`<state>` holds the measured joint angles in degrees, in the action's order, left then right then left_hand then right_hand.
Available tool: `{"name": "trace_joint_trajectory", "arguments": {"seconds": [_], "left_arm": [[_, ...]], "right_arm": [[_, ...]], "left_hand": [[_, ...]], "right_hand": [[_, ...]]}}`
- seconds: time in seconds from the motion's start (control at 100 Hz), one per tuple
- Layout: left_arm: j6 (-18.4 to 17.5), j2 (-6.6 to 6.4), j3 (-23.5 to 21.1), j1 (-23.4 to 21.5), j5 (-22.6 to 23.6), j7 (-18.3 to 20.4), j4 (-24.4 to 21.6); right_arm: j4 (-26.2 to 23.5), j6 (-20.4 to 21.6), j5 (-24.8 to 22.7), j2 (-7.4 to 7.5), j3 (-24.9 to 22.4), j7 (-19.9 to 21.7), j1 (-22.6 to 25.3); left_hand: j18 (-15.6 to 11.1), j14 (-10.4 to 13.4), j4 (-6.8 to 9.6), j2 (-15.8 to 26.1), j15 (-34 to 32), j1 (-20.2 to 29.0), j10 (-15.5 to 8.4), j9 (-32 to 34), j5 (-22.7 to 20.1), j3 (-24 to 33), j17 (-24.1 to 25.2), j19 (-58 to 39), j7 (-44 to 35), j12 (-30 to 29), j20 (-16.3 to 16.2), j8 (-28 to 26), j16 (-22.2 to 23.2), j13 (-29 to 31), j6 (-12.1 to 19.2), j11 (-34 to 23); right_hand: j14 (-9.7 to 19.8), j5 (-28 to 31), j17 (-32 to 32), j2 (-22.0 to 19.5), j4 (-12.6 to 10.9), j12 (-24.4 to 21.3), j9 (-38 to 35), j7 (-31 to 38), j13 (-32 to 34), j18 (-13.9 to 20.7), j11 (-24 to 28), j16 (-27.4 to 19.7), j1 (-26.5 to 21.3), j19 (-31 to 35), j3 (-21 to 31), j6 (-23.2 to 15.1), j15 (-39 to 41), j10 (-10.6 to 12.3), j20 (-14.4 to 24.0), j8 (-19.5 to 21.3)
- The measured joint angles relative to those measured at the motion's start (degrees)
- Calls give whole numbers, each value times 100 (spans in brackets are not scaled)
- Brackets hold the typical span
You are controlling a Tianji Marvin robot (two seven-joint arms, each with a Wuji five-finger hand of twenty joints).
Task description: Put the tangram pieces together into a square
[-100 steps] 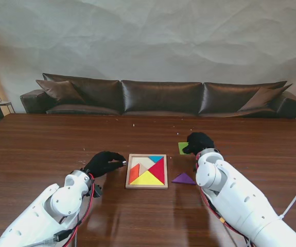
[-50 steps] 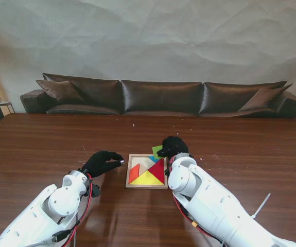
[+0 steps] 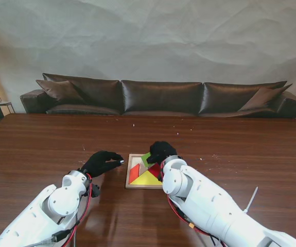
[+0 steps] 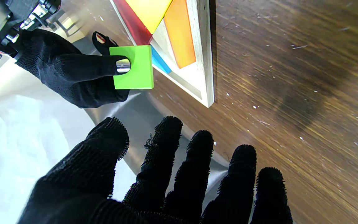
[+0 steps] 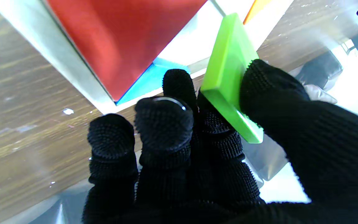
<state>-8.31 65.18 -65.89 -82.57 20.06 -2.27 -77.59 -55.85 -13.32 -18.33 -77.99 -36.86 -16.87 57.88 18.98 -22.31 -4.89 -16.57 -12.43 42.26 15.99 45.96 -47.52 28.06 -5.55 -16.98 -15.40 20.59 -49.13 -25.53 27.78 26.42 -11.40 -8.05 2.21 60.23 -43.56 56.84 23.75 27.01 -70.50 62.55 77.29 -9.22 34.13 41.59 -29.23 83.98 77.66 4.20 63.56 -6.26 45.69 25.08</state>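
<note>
A wooden tray lies in front of me with an orange piece, a yellow triangle and a red triangle in it. The left wrist view also shows a blue piece by the tray's far rim. My right hand is shut on a green square, pinched between thumb and fingers and held tilted above the tray's far part. My left hand hovers just left of the tray, fingers apart and holding nothing. The right forearm hides the tray's right side.
The dark wooden table stretches widely to both sides. A brown leather sofa stands beyond its far edge. My right forearm crosses the table to the right of the tray and nearer to me.
My right hand has carried the green square leftward, from the table right of the tray to above the tray. Its arm now covers the purple triangle. The left hand stayed put.
</note>
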Motion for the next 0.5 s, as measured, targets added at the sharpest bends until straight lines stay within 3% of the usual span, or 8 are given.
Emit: {"name": "trace_joint_trajectory", "arguments": {"seconds": [0.23, 0.5], "left_arm": [[25, -2, 11, 2, -26, 45, -1], [57, -3, 7, -4, -39, 75, -8]], "right_arm": [[140, 166, -314, 128, 259, 281, -234], [323, 359, -479, 163, 404, 361, -436]], "left_hand": [[0, 0, 0, 0, 0, 0, 0, 0, 0, -1, 1, 1, 1, 0, -1, 0, 0, 0, 0, 0], [0, 0, 0, 3, 2, 0, 2, 0, 0, -2, 5, 1, 11, 0, -2, 0, 0, -1, -1, 3]], "right_hand": [[0, 0, 0, -87, 0, 0, 0, -3, 0, 0, 0, 0, 6, 0, -17, -1, 0, 0, 0, -1], [0, -3, 0, -155, 0, 0, 0, -13, 0, 0, 0, 0, 51, 0, -51, -59, -60, 3, 0, -1]]}}
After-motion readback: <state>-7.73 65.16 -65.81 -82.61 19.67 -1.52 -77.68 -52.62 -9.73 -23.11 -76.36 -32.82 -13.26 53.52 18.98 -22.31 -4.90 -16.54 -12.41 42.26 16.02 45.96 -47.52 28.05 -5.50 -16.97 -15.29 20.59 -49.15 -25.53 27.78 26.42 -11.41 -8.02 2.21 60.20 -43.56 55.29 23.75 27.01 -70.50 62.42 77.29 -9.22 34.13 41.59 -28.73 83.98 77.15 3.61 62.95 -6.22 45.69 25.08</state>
